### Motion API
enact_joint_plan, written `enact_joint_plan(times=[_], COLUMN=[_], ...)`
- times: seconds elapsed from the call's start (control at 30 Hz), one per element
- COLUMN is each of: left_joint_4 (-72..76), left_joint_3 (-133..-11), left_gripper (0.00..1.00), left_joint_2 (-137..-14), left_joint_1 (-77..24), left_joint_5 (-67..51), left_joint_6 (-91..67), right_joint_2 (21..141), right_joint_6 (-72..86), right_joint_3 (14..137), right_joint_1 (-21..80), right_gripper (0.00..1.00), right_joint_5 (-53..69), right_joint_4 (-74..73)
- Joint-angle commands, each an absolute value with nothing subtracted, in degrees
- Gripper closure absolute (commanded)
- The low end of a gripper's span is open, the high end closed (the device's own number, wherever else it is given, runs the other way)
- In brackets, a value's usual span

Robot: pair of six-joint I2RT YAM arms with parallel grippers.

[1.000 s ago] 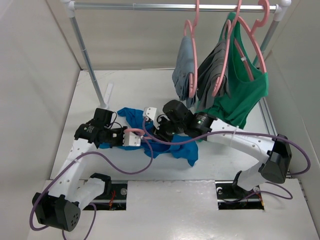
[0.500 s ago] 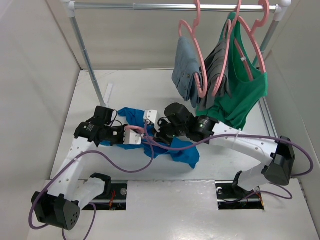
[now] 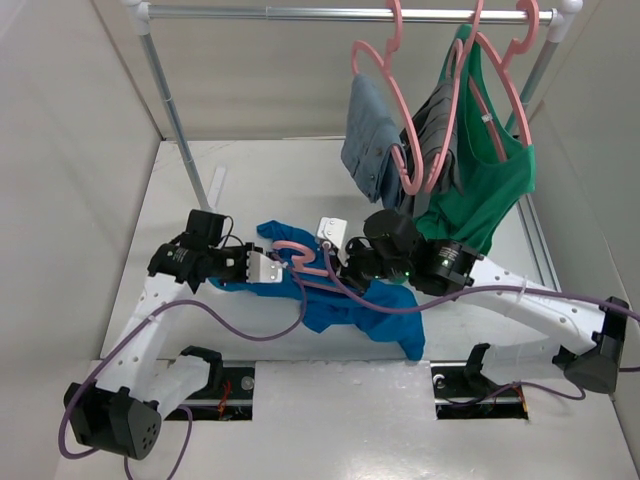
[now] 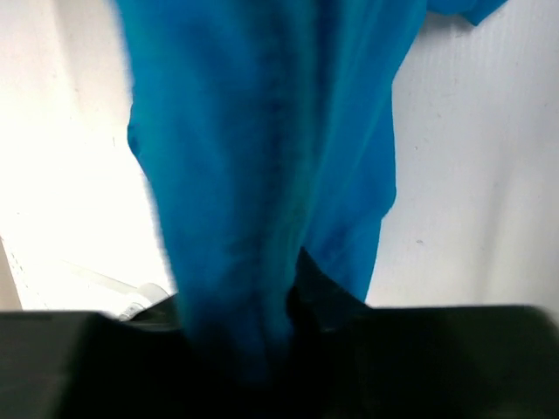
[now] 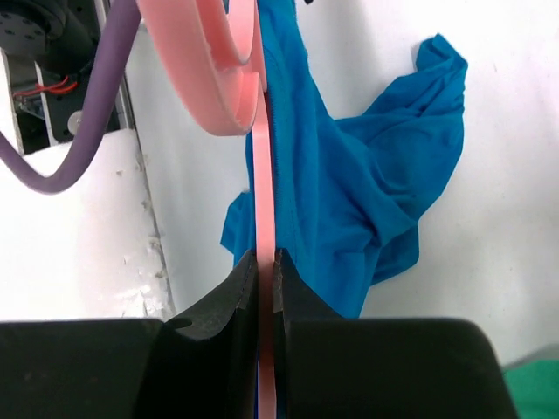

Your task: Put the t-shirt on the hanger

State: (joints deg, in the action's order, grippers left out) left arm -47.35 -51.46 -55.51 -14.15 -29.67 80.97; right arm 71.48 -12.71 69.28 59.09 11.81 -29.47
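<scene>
The royal-blue t-shirt (image 3: 352,308) lies crumpled on the white table between my two arms. My left gripper (image 3: 268,268) is shut on a bunch of its cloth; in the left wrist view the t-shirt (image 4: 262,148) hangs blurred from the gripper (image 4: 279,323). My right gripper (image 3: 336,260) is shut on the thin pink hanger (image 3: 298,248), just right of the left gripper. In the right wrist view the gripper (image 5: 265,266) pinches the hanger (image 5: 264,166) edge-on, its curved hook above. The t-shirt (image 5: 358,192) lies beside and under the bar.
A silver rail (image 3: 300,14) runs across the back on silver posts (image 3: 180,130). Two grey garments (image 3: 368,135) and a green tank top (image 3: 490,190) hang from it on other pink hangers, close above my right arm. White walls enclose both sides.
My right arm has moved right and nearer with the hanger. The t-shirt's lower part has been dragged right. The left grey garment has swung. My left gripper has shifted slightly back.
</scene>
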Motion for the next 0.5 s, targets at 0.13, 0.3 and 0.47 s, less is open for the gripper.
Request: enact_joint_plan(times=[0.13, 0.3, 0.47], left_joint_4=[-47.02, -52.63, -54.84], left_joint_3=[-55.98, -59.24, -59.77], left_gripper=[0.96, 0.79, 0.65], left_joint_2=[-57.47, -59.77, -61.61], left_joint_1=[-10.03, -4.84, -4.83], left_joint_5=[-28.56, -28.56, -29.09], left_joint_6=[79.89, 84.37, 86.22], right_joint_2=[66.28, 61.79, 59.68], right_joint_6=[-11.69, -11.69, -11.69], right_joint_3=[69.79, 69.17, 70.49], right_joint_1=[58.97, 58.97, 58.97], right_gripper=[1.0, 1.0, 1.0], right_joint_5=[10.38, 6.86, 7.99], right_joint_4=[-32.33, -36.47, -39.28])
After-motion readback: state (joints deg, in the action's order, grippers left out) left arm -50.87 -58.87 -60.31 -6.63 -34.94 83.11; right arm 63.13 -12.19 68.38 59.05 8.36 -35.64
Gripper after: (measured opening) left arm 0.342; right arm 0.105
